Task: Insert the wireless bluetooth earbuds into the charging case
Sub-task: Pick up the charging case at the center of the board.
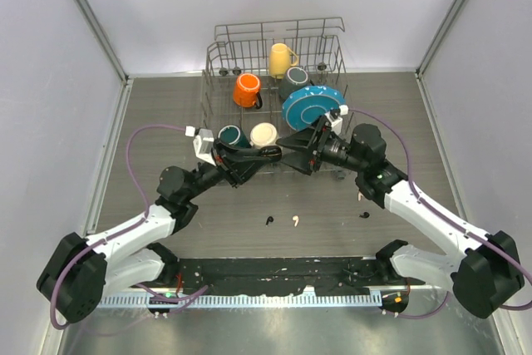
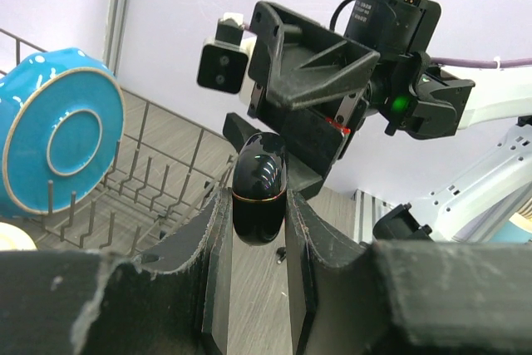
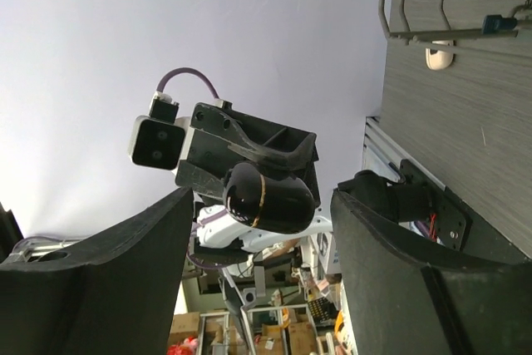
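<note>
The charging case [image 2: 258,186] is a glossy black egg shape with a thin gold seam, closed. My left gripper [image 2: 256,197] is shut on it and holds it in the air in front of the dish rack. My right gripper [image 3: 262,195] is open and faces the case [image 3: 270,199] head on, with the jaws wide on either side and not touching it. In the top view both grippers meet at mid table, the left [image 1: 271,153] and the right [image 1: 293,146]. A black earbud [image 1: 268,221], a white earbud [image 1: 295,221] and another black earbud [image 1: 364,216] lie on the table below.
A wire dish rack [image 1: 218,81] stands at the back with an orange mug [image 1: 247,90], a yellow mug [image 1: 280,60], a blue plate [image 1: 306,110] and further mugs. Grey walls close the sides. A black rail [image 1: 274,276] runs along the near edge.
</note>
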You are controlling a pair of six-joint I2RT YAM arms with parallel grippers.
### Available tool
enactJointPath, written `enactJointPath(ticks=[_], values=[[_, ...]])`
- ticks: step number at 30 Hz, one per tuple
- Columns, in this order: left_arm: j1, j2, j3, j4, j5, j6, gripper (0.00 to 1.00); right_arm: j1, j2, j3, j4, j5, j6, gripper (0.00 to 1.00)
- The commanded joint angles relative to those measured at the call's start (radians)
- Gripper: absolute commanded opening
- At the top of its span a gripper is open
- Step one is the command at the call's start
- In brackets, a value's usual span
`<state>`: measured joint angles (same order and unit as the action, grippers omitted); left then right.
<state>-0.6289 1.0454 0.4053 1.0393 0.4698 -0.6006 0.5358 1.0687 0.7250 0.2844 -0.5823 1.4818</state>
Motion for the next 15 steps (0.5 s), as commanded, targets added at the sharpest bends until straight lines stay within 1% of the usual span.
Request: enactJointPath(ticks=[1,8,11,15], values=[[-0.014,0.008,-0.005,0.103,-0.042,0.036,0.0,0.021,0.019,0.004,0.058,-0.033,0.021,0.71],[-0.026,0.033,-0.002,0.117,-0.057,0.05,0.0,0.055,0.042,-0.004,0.111,-0.034,0.055,0.68],[-0.031,0.045,0.0,0.125,-0.056,0.051,0.0,0.059,0.05,-0.015,0.136,-0.033,0.075,0.64],[-0.034,0.047,-0.002,0.133,-0.057,0.051,0.0,0.059,0.051,-0.024,0.14,-0.025,0.083,0.55]])
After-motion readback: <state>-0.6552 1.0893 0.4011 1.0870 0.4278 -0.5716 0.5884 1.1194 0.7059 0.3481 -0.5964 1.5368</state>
